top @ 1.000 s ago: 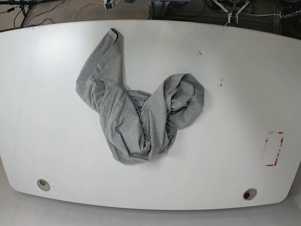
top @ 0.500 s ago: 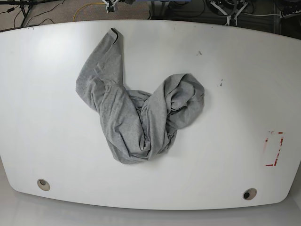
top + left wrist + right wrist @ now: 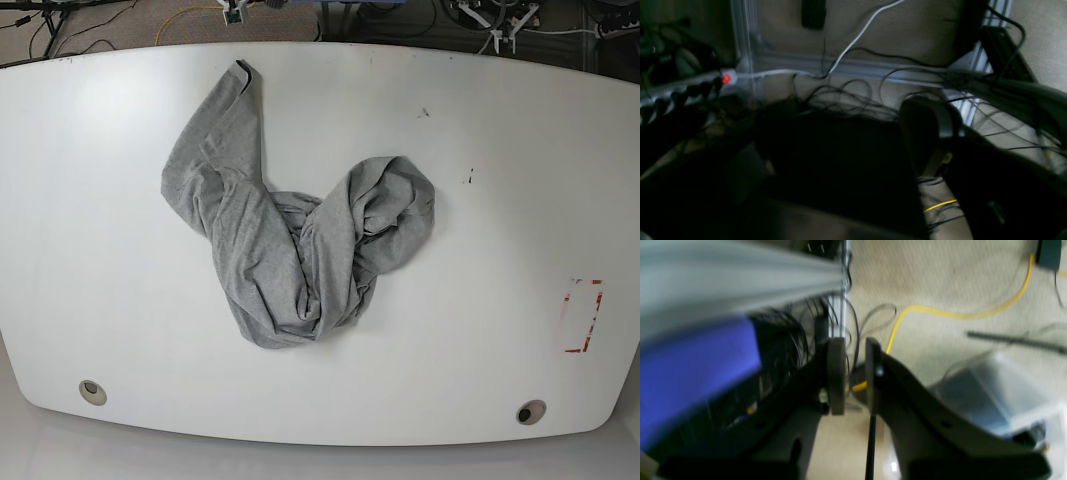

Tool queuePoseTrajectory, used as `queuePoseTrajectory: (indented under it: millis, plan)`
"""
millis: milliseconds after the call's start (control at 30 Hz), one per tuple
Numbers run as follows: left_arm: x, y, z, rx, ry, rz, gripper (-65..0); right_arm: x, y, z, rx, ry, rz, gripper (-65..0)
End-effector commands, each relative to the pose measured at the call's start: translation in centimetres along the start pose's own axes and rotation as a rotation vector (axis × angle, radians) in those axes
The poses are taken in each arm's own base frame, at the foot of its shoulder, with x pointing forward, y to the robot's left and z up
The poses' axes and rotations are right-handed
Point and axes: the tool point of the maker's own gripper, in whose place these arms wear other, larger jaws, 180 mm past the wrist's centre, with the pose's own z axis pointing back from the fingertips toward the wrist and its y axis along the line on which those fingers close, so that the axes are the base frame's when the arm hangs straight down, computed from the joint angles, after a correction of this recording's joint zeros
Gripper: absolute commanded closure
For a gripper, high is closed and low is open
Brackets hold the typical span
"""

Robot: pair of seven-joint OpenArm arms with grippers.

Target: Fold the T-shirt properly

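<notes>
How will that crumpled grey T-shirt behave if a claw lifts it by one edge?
The T-shirt will probably hang limp: it lies twisted in soft folds. Likely light, so it may drag across the smooth white table rather than unroll. Bunched layers could come up together.

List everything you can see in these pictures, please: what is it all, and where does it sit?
Crumpled heather-grey cotton T-shirt: one, grey, bunched in a heap near the middle of the table, one part stretching toward the far edge.
White table: one, white, fills the base view.
Round holes in the tabletop: two, dark, near the front corners.
Red-and-white marked rectangle: one, at the table's right side in the base view.
Yellow cable: one, yellow, on the beige carpet.
Black cables: many, black, tangled on the floor.
Clear plastic box: one, on the floor.
Right gripper: one, black, over the floor, jaws narrowly apart, empty.
Left gripper: one, dark, over the floor.
</notes>
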Motion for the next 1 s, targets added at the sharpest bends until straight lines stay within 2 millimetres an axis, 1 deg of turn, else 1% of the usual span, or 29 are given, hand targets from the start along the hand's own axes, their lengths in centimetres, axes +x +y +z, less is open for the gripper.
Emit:
queuePoseTrajectory:
  millis: [0, 100, 167, 433, 500, 767, 833, 967]
  plan:
    - [0.1, 0.7, 0.4, 0.012, -0.016, -0.011, -48.3, 0.0, 0.0, 0.4, 0.002, -0.014, 0.001, -10.3]
    - [-0.1, 0.9, 0.7, 0.014, -0.019, -0.019, -48.3, 0.2, -0.1, 0.6, -0.001, -0.021, 0.007, -10.3]
    - [-0.5, 1.1, 1.4, 0.014, -0.015, -0.032, -48.3, -1.4, -0.6, 1.5, -0.014, 0.002, 0.011, -10.5]
    - [-0.8, 1.6, 3.0, 0.014, -0.039, -0.062, -48.1, -1.5, -0.9, 3.0, -0.029, -0.030, -0.009, -10.6]
    - [-1.0, 1.8, 3.7, 0.013, -0.048, -0.062, -48.0, -1.5, -1.0, 4.1, -0.043, -0.060, -0.042, -10.9]
    - [-0.7, 2.2, 5.4, 0.017, -0.083, -0.071, -48.0, -0.7, -1.1, 6.5, -0.059, -0.119, -0.044, -11.1]
    - [-0.4, 2.8, 6.1, 0.032, -0.104, -0.087, -48.0, 0.1, -1.0, 7.6, -0.067, -0.147, 0.000, -10.9]
    - [-0.1, 3.2, 7.0, 0.041, -0.122, -0.101, -47.8, 0.7, -0.8, 8.5, -0.075, -0.169, 0.024, -10.9]
